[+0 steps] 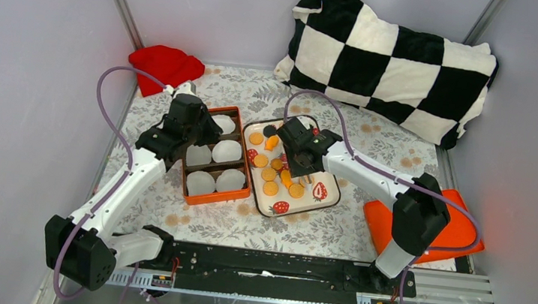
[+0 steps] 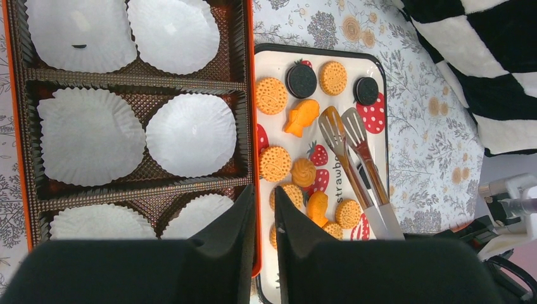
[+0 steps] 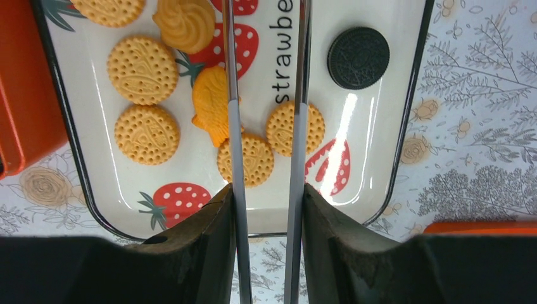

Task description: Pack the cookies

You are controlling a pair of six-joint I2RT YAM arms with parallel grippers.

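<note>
Above floral tablecloth [image 1: 373, 133], clamped tongs [image 2: 332, 130] in right gripper [image 3: 266, 190] over cookies [image 3: 142, 68] on strawberry tray [image 3: 380, 114], held left gripper [image 2: 264, 197] shut, empty, over orange box [image 2: 250, 63]; likely needed tips lowered astride 1 cookie, gently squeezed.

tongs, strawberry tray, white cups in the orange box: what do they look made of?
Tongs: polished metal, likely stainless, with grey grip sleeves; mirror-bright arms, slotted heads.
Tray: glossy white with a dark rim and a hard glare patch; enamelled metal or melamine, can't tell which.
Cups: thin matte white paper, pleated rims.
</note>
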